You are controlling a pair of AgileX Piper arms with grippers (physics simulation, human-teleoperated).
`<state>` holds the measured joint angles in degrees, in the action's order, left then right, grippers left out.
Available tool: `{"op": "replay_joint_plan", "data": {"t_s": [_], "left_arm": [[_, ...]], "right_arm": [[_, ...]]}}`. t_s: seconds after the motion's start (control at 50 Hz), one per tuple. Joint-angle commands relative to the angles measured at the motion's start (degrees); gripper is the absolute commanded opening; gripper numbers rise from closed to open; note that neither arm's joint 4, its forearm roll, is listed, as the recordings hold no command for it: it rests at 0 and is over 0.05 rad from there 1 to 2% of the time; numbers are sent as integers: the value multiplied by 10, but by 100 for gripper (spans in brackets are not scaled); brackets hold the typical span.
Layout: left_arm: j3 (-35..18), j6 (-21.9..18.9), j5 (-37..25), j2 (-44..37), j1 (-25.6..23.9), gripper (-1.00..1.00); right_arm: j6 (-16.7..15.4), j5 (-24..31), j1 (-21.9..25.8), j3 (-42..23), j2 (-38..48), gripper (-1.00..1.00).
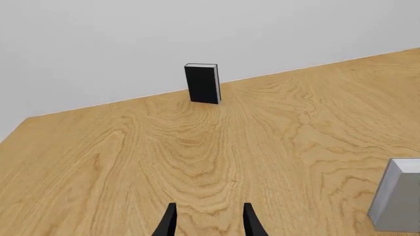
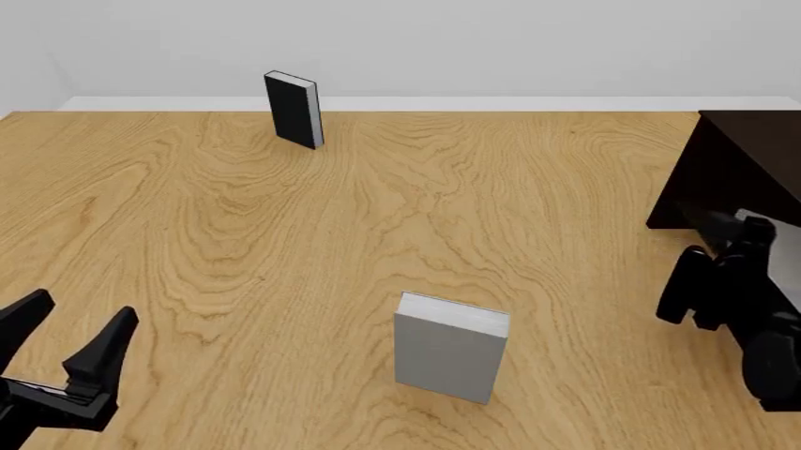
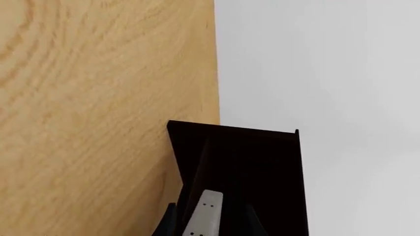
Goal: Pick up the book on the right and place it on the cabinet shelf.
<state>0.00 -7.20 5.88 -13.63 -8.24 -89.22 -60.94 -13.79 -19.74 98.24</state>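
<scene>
Now the cabinet (image 3: 256,162) looms dead ahead; the book (image 3: 203,214) sits pinched in the right claw (image 3: 208,221), near its open front. Come in tilted and an edge could clip the frame, twisting it loose.
</scene>
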Motion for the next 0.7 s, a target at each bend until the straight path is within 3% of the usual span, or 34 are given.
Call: {"op": "replay_joint_plan", "data": {"t_s": [0.02, 0.7], "left_arm": [[0, -1, 1, -1, 0, 100], [0, -2, 9, -16, -6, 100]], "right_arm": [[0, -10, -21, 4, -5, 100], [15, -30, -60, 25, -21, 100]]}}
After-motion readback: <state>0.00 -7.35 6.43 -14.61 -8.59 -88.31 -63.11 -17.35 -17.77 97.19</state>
